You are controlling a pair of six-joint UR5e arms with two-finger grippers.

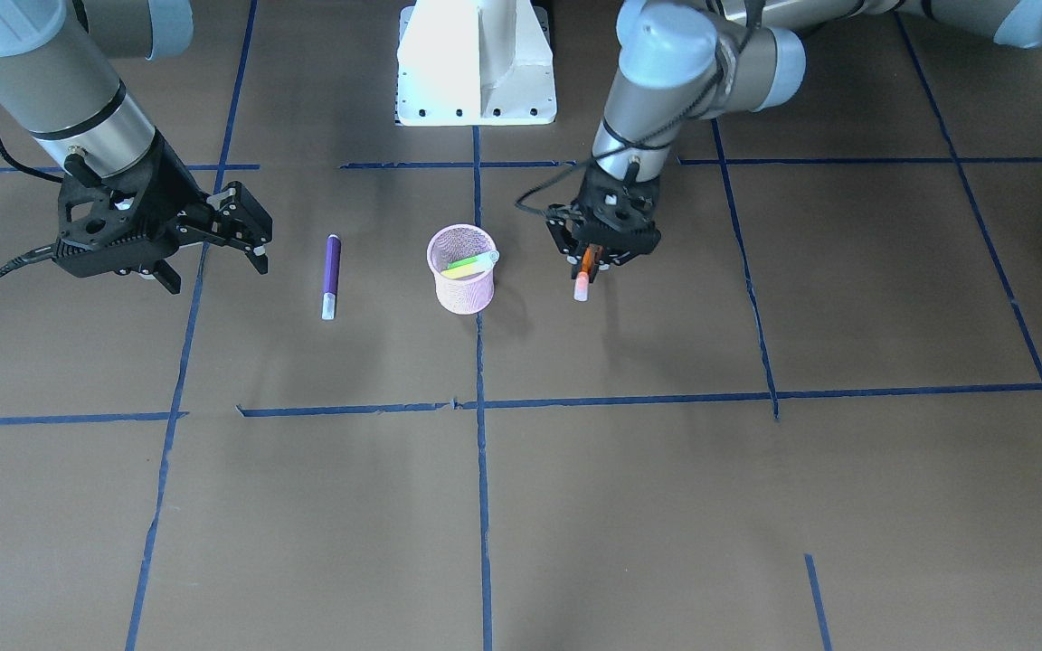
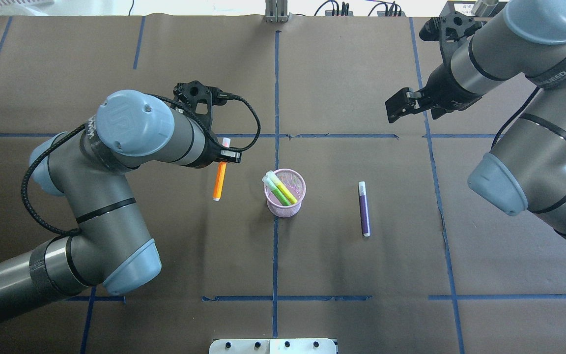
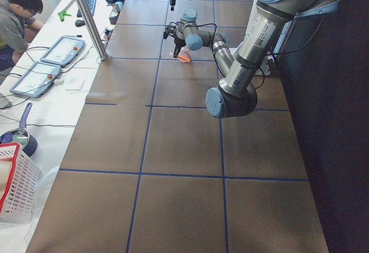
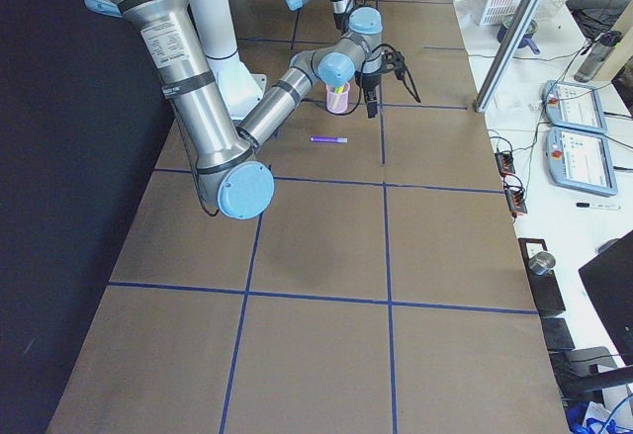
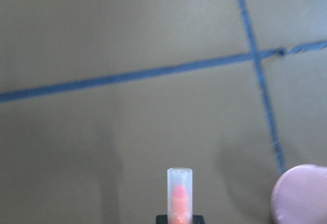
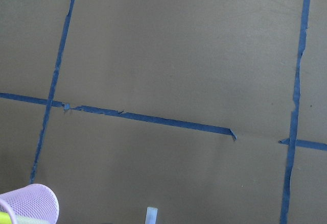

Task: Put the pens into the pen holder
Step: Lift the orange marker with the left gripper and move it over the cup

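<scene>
The pink mesh pen holder (image 1: 462, 271) stands upright at the table's middle (image 2: 285, 192). A bright green pen (image 2: 283, 189) leans inside it, with a yellowish stick beside it. My left gripper (image 1: 595, 258) is shut on the orange pen (image 2: 219, 179) and holds it beside the holder, apart from it. The pen's pale cap (image 5: 179, 183) points away from the wrist. The purple pen (image 1: 331, 276) lies flat on the holder's other side (image 2: 364, 209). My right gripper (image 1: 218, 276) is open and empty, beyond the purple pen.
Blue tape lines (image 1: 480, 402) cross the brown table cover. The white robot base (image 1: 476, 63) stands behind the holder. An operator (image 3: 17, 17) and tablets sit at a side bench, and a basket (image 3: 17, 184) stands there too.
</scene>
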